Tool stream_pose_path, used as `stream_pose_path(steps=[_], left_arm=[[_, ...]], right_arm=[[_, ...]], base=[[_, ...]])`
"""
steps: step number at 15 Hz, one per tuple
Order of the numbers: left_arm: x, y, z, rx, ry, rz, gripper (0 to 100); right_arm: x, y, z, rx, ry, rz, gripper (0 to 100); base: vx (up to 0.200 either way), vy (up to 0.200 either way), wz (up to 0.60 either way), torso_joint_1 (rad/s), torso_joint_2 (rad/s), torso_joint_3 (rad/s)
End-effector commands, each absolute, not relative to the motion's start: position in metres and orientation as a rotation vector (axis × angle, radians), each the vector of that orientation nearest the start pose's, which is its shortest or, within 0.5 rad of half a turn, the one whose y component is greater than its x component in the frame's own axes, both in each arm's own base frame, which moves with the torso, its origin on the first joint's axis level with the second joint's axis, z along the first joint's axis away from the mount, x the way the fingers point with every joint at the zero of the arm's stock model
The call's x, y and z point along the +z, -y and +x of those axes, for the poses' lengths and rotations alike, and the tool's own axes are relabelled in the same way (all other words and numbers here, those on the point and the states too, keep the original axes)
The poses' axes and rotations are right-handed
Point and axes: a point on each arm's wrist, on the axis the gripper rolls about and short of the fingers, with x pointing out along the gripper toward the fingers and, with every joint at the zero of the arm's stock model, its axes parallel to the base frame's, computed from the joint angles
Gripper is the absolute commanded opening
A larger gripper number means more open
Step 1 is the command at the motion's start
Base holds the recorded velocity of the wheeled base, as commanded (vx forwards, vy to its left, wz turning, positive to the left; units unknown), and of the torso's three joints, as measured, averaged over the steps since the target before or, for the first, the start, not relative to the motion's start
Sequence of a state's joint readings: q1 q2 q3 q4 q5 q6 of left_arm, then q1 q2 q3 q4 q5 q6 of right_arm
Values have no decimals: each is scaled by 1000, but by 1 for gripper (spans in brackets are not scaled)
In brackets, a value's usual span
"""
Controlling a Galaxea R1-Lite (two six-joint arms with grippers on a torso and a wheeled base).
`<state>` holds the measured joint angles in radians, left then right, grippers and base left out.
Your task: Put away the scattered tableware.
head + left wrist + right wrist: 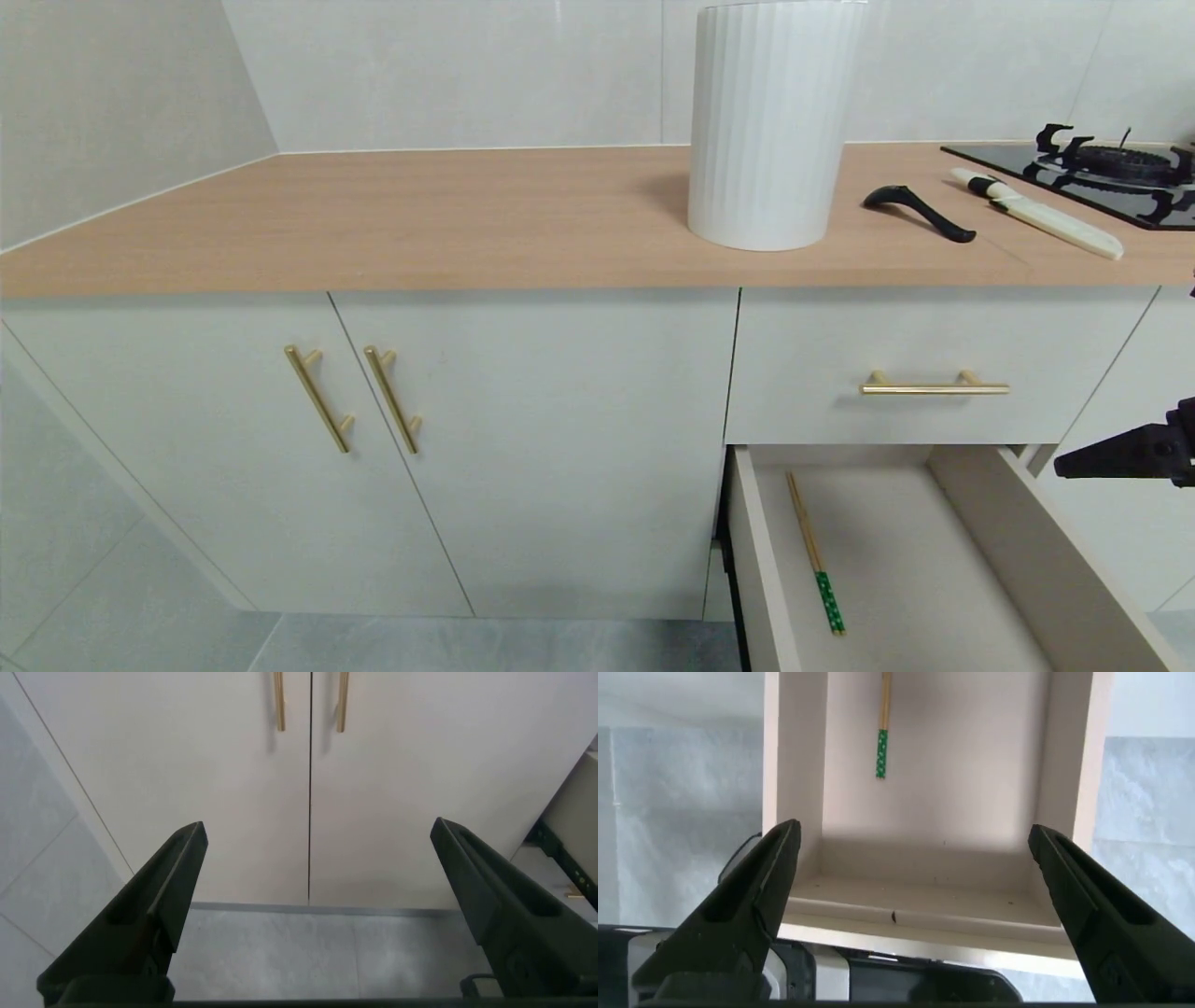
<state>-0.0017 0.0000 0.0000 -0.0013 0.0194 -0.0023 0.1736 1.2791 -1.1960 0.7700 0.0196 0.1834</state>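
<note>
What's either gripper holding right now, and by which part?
Nothing. Left gripper and right gripper are both open and empty; the chopsticks lie in the open drawer.

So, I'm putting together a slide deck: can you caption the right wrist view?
Open right gripper framing the pulled-out drawer, with chopsticks with green patterned ends lying inside.
</note>
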Motion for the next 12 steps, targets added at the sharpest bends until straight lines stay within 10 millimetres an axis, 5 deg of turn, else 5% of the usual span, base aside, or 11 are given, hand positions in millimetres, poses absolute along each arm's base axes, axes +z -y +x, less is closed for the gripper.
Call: stream_pose_path(steps=[1, 12], left_arm=[[76, 0, -23, 18, 0, -3, 100], [76, 0, -23, 18, 0, -3, 100]], right_arm=[[269, -29, 159, 104, -867, 105, 100], [264, -28, 157, 123, -856, 62, 100]], base=[[0, 0, 0, 76, -305, -266], [0, 0, 0, 140, -444, -307]])
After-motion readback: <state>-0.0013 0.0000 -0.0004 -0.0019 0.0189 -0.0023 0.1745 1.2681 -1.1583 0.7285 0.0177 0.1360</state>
